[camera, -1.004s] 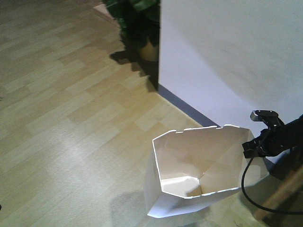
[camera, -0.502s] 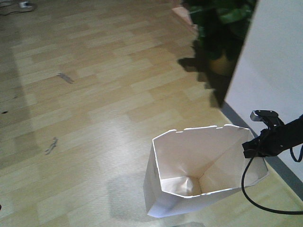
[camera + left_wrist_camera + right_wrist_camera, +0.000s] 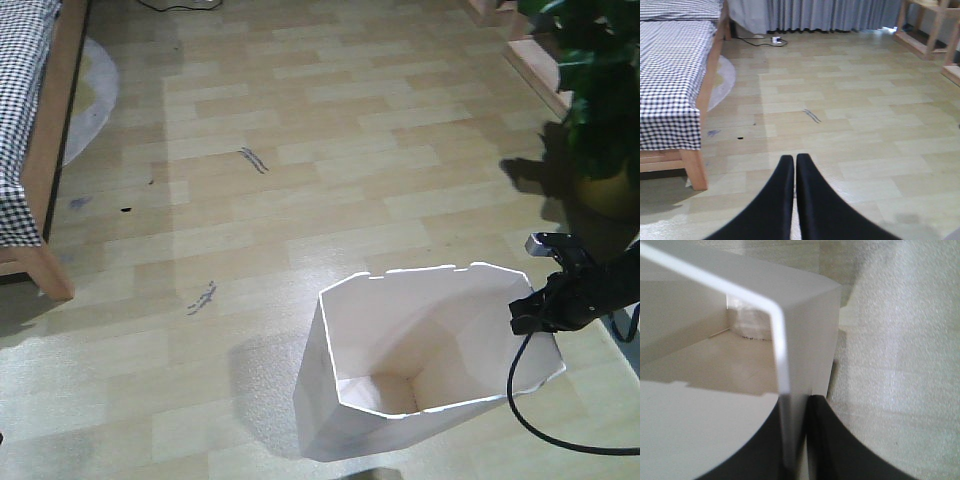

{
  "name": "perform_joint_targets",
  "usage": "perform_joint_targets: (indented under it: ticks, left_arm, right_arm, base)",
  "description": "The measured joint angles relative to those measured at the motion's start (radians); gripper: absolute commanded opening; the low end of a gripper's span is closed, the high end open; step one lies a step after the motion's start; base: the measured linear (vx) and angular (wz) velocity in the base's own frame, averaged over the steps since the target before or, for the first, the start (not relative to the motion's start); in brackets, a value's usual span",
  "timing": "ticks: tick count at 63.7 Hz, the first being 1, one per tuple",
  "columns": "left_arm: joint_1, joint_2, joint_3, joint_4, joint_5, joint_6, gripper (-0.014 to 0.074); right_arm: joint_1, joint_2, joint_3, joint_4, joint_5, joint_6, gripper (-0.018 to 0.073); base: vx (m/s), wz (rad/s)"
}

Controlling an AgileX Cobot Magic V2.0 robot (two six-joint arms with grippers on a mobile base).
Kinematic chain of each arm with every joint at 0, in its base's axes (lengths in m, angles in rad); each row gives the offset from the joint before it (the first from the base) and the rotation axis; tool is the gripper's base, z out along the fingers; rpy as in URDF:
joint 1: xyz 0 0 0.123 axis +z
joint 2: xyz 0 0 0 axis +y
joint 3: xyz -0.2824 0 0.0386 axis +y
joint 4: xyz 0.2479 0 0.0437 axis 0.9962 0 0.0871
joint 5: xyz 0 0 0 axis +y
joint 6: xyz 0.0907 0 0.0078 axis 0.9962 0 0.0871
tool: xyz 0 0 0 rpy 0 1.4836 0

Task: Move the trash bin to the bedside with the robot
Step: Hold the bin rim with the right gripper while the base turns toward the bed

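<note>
Bare floor [image 3: 330, 150] lies open between the trash bin [image 3: 400, 340], near the potted plant [image 3: 600, 100], and the bedside [image 3: 48, 160] along the floor's left edge. The right pincer [image 3: 807, 400] clamps the bin's rim; the left pincer [image 3: 794, 167] is closed, empty

The thin black right arm [image 3: 600, 287] is pictured reaching in from the right edge of the front view. Its small black right gripper [image 3: 530, 314] is clamped on the rim wall of the tall white plastic trash bin [image 3: 325, 420], and a black cable [image 3: 517, 395] is looped beneath it. The black left gripper [image 3: 793, 159] is held pointing forward and downward, its two curved fingers [image 3: 780, 200] pressed together.
</note>
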Motion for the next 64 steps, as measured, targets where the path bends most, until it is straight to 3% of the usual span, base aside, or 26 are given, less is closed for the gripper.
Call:
perform_joint_targets:
  ticks: [64]
  left_arm:
    - [0.000,0.000,0.000,0.000,0.000,0.000,-0.0006]
  right_arm:
    - [-0.001,0.000,0.000,-0.008,-0.001,-0.001,-0.0005]
  base:
    - [0.31,0.06]
